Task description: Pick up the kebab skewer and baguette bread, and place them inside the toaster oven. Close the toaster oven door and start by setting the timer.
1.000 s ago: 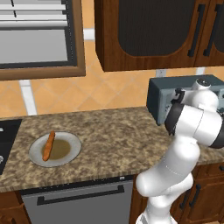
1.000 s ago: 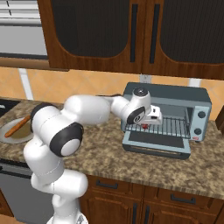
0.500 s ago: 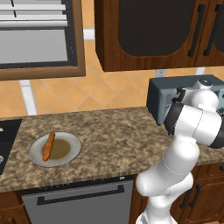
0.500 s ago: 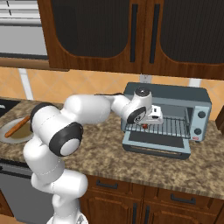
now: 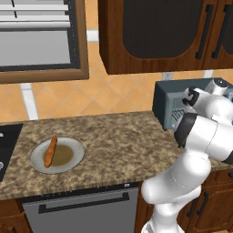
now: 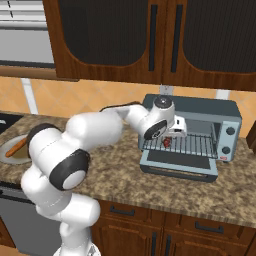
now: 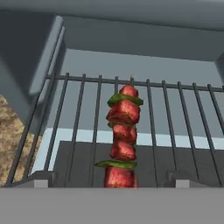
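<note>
The kebab skewer (image 7: 122, 139) lies on the wire rack (image 7: 78, 127) inside the toaster oven (image 6: 200, 131), whose door (image 6: 180, 161) hangs down open. The gripper (image 6: 176, 128) sits at the oven mouth, released, its jaws spread apart. The baguette bread (image 5: 50, 151) rests on a plate (image 5: 73, 157) on the bench (image 5: 118, 141), well apart from the toaster oven.

The kebab skewer's (image 7: 122, 140) lower end ran out under the hand view's bottom band. The arm hid much of the toaster oven (image 5: 169, 101) in the left base view.
</note>
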Tool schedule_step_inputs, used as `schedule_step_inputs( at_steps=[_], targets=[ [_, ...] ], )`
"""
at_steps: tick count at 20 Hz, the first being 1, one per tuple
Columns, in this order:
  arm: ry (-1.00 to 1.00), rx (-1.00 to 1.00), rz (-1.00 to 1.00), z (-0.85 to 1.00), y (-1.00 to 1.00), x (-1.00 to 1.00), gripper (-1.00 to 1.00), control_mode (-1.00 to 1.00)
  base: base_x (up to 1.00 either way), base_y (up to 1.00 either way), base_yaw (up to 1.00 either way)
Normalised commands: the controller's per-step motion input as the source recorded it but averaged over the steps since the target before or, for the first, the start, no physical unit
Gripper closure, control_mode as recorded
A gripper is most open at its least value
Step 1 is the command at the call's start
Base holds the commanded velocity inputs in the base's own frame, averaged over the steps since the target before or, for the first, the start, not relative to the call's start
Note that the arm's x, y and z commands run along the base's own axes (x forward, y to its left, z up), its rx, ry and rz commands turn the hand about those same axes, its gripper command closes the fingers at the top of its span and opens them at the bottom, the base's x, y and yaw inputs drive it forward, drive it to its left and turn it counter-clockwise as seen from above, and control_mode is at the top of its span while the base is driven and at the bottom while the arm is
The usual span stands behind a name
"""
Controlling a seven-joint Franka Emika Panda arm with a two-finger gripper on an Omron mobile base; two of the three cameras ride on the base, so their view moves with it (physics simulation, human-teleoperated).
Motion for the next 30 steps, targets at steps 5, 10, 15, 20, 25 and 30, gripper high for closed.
schedule_step_inputs(
  at_steps=[5, 10, 15, 20, 25, 30],
  targets=[
    [-0.09, 0.00, -0.04, 0.33, 0.43, -0.99, -1.00, -1.00, 0.00, 0.00, 0.00],
    [0.00, 0.00, -0.14, 0.09, 0.90, -0.96, -1.00, -1.00, 0.00, 0.00, 0.00],
    [0.00, 0.00, -0.07, 0.17, 1.00, -0.65, -1.00, -1.00, 0.00, 0.00, 0.00],
    [0.02, 0.00, 0.00, 0.23, 1.00, -0.29, -1.00, -1.00, 0.00, 0.00, 0.00],
    [0.01, 0.00, 0.00, 0.18, 1.00, -0.22, -1.00, -1.00, 0.00, 0.00, 0.00],
    [0.01, 0.02, 0.00, 0.16, 1.00, -0.03, -1.00, -1.00, 0.00, 0.00, 0.00]
  ],
)
